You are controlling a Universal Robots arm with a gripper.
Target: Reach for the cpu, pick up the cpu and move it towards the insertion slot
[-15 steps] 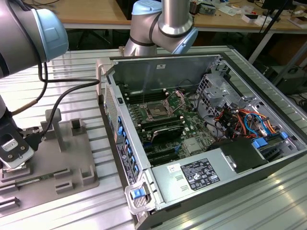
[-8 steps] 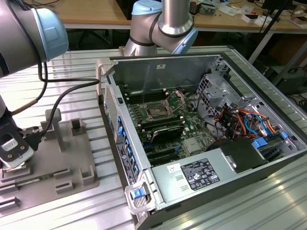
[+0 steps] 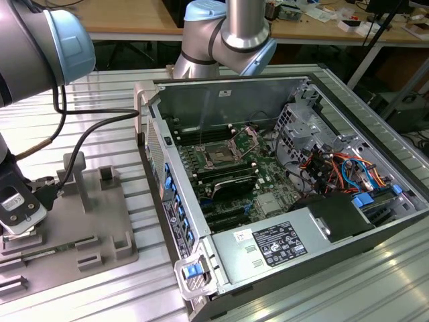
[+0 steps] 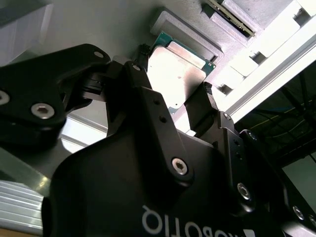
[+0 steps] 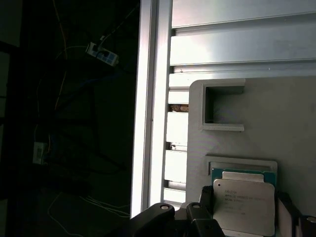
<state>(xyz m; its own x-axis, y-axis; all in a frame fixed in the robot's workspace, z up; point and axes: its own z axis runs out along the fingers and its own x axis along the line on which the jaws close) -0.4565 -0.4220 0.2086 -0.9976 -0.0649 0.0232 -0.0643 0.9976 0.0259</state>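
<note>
The black two-fingered claw (image 4: 170, 79) stands at the flat grey plastic tray (image 3: 100, 225), which lies on the ribbed aluminium tabletop (image 3: 375, 282) at the exterior view's left. In both wrist views its fingers (image 4: 148, 106) are spread apart, one on each side of the cpu (image 5: 244, 205), a thin square chip with a pale silvery metal top and a green edge. The chip lies flat on the tray, just beside a raised grey ledge (image 5: 242, 162). One fingertip sits right against one edge of the chip, while a narrow gap shows at the opposite edge. Whether either finger actually presses on the chip cannot be told.

The insertion slot (image 3: 220, 154), a square dark socket with a brownish centre and a silver metal frame, sits on the motherboard inside the open grey metal computer case (image 3: 228, 87). That case lies on the tabletop towards the exterior view's right, well apart from the tray and the claw. The socket's frame stands swung up at its far side. Long black memory slots (image 3: 231, 184) run just beside the socket, and a pale square heatsink block (image 3: 271, 204) sits nearer the silver power supply box (image 3: 275, 245). The silver and pale-blue robot arm (image 3: 234, 27) rises behind the case.
</note>
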